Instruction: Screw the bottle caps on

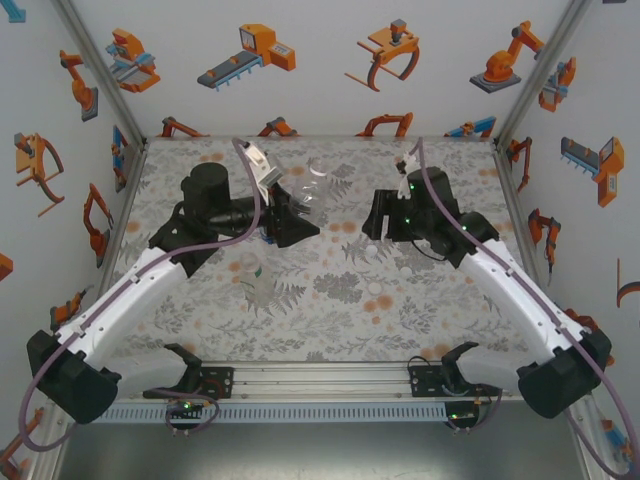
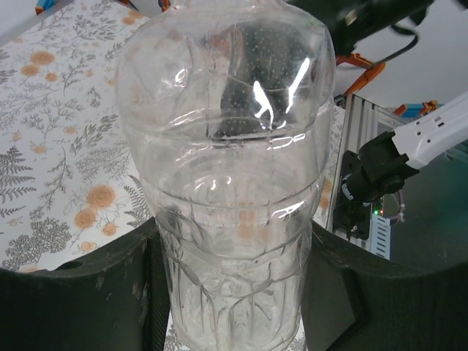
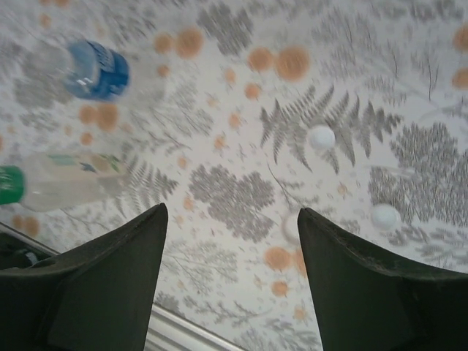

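My left gripper (image 2: 234,292) is shut on a plain clear bottle (image 2: 227,146), its fingers (image 2: 73,292) pressed against both sides of the ribbed body. From above, that bottle (image 1: 320,187) is held over the middle back of the table by the left gripper (image 1: 292,215). My right gripper (image 3: 232,212) hangs open above the table with nothing between its fingers; in the top view the right gripper (image 1: 385,228) is right of centre. Two white bottle caps (image 3: 322,137) (image 3: 385,216) lie loose below it, and a third cap (image 3: 291,227) peeks out beside the right finger.
A bottle with a blue label (image 3: 95,69) and a clear bottle with a green end (image 3: 62,183) are on the floral table (image 3: 234,110) to the left of the right gripper. An aluminium rail (image 1: 320,380) runs along the near edge. Printed walls enclose the table.
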### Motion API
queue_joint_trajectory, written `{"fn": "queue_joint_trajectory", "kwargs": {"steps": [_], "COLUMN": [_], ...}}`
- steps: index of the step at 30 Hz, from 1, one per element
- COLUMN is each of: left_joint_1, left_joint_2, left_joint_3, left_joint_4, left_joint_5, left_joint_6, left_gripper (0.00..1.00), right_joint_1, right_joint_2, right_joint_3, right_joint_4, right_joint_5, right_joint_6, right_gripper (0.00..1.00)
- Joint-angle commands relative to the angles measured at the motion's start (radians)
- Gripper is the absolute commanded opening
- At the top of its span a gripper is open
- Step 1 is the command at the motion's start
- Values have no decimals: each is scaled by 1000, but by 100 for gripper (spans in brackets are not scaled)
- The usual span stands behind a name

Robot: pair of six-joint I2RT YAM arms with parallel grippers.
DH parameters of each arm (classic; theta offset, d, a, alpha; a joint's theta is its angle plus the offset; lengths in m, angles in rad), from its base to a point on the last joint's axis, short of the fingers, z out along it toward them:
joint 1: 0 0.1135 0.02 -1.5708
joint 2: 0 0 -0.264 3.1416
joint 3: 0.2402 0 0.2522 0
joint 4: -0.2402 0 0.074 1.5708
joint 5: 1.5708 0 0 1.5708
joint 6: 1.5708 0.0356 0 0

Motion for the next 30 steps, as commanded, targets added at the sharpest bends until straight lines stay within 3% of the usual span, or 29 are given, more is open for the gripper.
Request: {"fn": "queue_joint_trajectory", "kwargs": {"steps": [1, 7, 15, 30], "left_joint_1": [2, -2, -9, -20], "left_joint_2": [-28, -19, -6, -20], "left_joint_3": [-8, -8, -7, -7], "left_joint_4": [8, 14, 19, 19], "left_joint_5": [7, 7, 11, 1], "left_joint_6": [-16, -17, -25, -39], "left_gripper": [0, 0, 0, 0], "right_joint_1": [-7, -14, -166, -220], "right_joint_2": [34, 70, 139, 409], "right_joint_3": [-45, -146, -254, -179], "right_joint_4": [-95, -102, -30, 67], "right_joint_5": [38, 101, 79, 103], "right_joint_6": [7, 18, -11, -85], "right_gripper": [65, 62, 52, 49]}}
